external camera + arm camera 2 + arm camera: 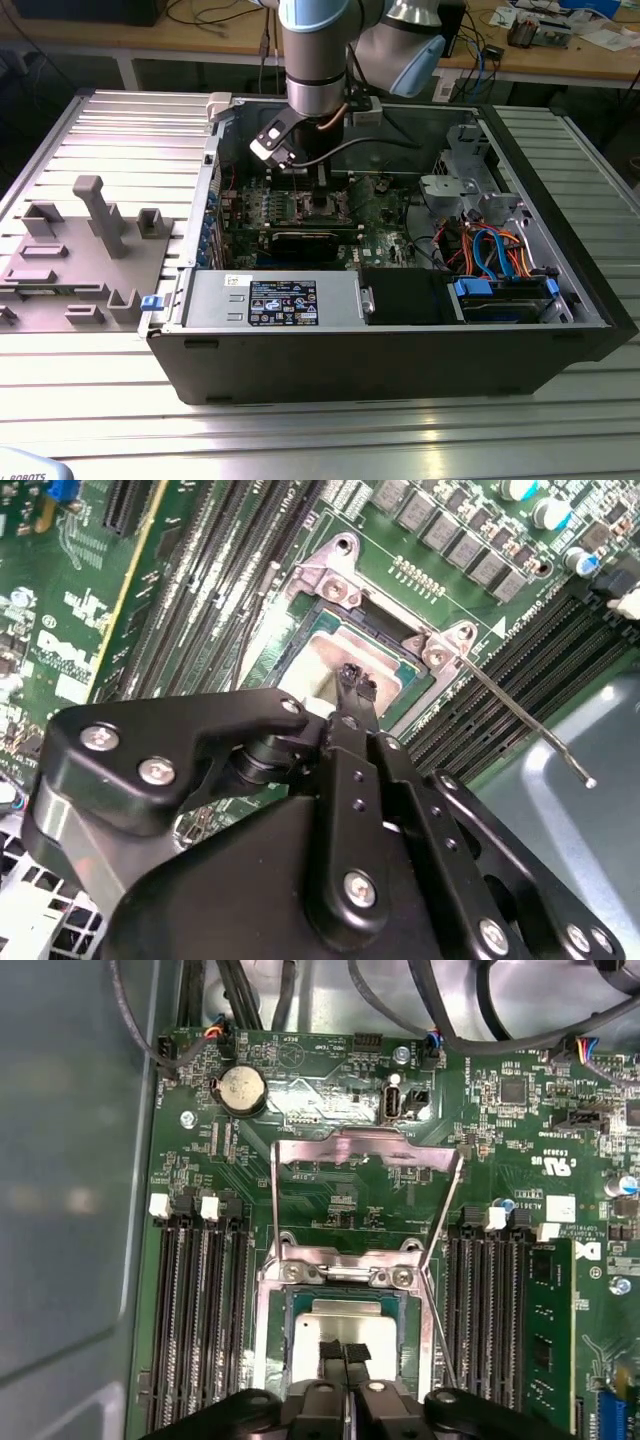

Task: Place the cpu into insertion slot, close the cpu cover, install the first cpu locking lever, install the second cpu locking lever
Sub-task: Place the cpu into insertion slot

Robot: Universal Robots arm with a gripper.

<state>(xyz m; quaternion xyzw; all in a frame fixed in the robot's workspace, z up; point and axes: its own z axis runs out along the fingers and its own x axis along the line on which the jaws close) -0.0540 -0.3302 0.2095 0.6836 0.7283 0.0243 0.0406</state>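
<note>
Seemingly seated, the cpu (pixel 340 1328) lies in the insertion slot (pixel 328 207) at upper centre of the exterior view, gripper (pixel 346 1352) fingers together just above its metal top, cpu cover (pixel 365 1148) standing open; risk: shut tips bearing down off-centre could skew the chip on the contacts.

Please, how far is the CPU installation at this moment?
Done: the cpu lies in the insertion slot. In hand: the shut gripper is right over it. Left: the cpu cover is flipped open, and a locking lever stands free, not latched.
</note>
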